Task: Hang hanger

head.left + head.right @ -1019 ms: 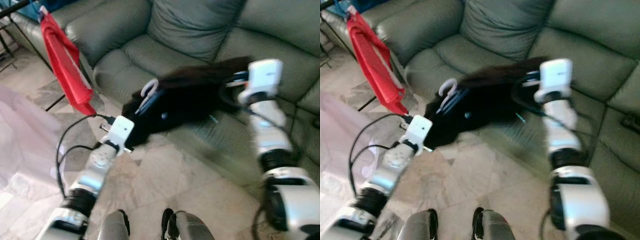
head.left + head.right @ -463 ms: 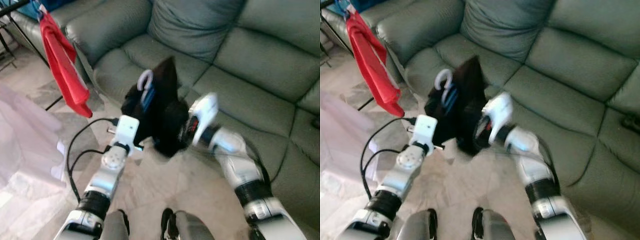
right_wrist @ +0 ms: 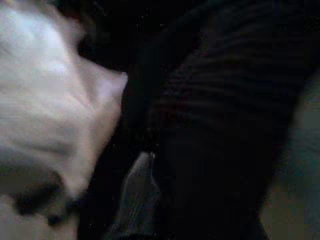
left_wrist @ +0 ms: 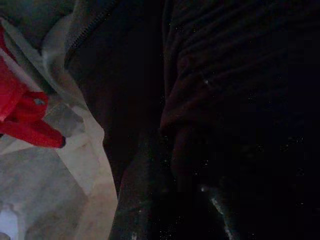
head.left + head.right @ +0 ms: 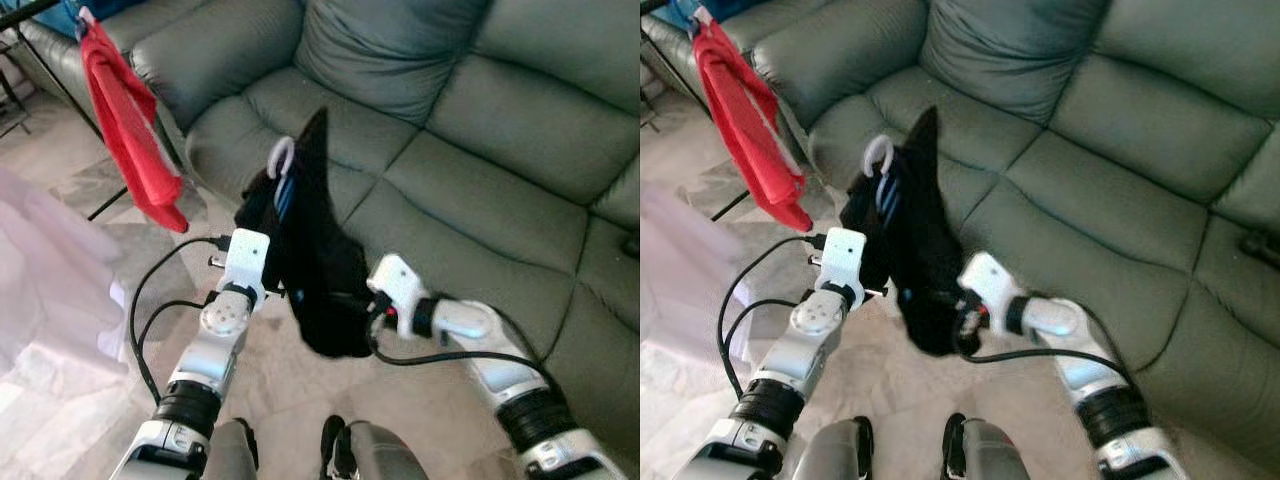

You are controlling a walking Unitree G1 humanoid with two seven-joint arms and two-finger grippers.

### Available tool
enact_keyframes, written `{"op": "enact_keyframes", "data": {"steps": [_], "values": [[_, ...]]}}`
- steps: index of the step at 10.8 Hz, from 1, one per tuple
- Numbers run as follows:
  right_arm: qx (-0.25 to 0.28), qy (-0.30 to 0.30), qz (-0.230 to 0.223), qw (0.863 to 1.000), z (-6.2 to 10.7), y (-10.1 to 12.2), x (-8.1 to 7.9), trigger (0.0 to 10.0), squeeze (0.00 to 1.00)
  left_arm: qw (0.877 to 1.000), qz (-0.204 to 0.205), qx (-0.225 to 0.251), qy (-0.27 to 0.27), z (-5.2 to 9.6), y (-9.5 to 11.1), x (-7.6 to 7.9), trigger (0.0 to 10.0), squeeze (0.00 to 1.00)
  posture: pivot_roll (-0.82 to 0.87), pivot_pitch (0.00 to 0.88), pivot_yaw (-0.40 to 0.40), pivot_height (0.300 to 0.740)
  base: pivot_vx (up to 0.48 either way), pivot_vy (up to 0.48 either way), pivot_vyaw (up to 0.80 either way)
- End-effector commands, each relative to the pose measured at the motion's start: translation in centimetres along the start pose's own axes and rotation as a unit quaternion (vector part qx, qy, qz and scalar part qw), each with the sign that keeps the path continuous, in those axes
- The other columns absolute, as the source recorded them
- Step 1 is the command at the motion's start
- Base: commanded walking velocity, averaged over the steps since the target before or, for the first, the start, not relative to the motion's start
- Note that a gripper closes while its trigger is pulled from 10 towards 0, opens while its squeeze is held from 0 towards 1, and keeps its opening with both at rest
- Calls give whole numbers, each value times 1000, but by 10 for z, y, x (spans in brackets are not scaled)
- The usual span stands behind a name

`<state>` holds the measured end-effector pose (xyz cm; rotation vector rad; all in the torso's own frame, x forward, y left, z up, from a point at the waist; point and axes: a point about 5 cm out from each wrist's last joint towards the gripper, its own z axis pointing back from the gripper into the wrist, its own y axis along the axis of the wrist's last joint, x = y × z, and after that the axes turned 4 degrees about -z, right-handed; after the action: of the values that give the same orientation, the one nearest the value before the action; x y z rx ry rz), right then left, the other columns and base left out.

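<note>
Halfway: black garment (image 5: 320,260) on hanger (image 5: 281,158) lifted off sofa (image 5: 480,130), not yet hung; finger state unclear.

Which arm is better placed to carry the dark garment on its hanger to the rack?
Probably the left. Its end effector is beside the black garment below the white plastic hanger hook, nearer the red cloth on the rack. The right end effector is at the garment's bottom.

The garment (image 5: 318,250) on its hanger (image 5: 281,158) hangs between the 2 arms, in front of the sofa (image 5: 470,150). A cloth (image 5: 128,130) hangs at far left, over the floor (image 5: 60,400).
</note>
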<state>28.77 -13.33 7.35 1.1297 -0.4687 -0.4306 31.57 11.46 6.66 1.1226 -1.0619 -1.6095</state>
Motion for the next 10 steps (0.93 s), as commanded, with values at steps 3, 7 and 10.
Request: {"op": "enact_keyframes", "data": {"steps": [3,7,10], "values": [[-25,23,58,998,18,-14,-12,10000,1000,1000,9,17,11,-1,9,-11,0,0,-19,183,-60,740,0,0,0],[-52,65,110,990,24,-28,-26,10000,1000,999,14,25,14,-4,14,-16,0,0,-20,180,-58,740,0,0,0],[-53,69,124,988,46,-16,-2,10000,1000,976,-168,28,-133,4,4,-29,0,0,-23,182,-58,740,0,0,0]]}}
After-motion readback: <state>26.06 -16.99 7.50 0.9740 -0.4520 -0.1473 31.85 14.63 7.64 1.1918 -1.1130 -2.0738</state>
